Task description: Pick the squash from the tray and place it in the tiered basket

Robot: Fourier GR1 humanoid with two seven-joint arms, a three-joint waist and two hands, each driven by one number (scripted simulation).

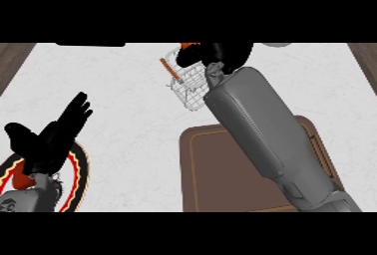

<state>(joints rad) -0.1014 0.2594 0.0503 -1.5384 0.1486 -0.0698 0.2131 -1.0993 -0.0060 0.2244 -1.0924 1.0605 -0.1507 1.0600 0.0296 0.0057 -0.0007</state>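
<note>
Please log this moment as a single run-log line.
right robot hand: over tiered basket, orange squash in grasp | left robot hand: open, resting | tray: bare

The squash (190, 47) shows only as an orange patch at the top of the white wire tiered basket (188, 84), mostly hidden by the right hand (225, 52). The brown tray (221, 169) lies flat nearby.

- Even, bright light covers the white marbled counter top (132, 99), with no glare.
- Shadows are faint; a soft one perhaps lies under the white wire tiered basket (188, 82), upper centre.
- The smooth grey right forearm (265, 134) shows gentle shading along its length.
</note>
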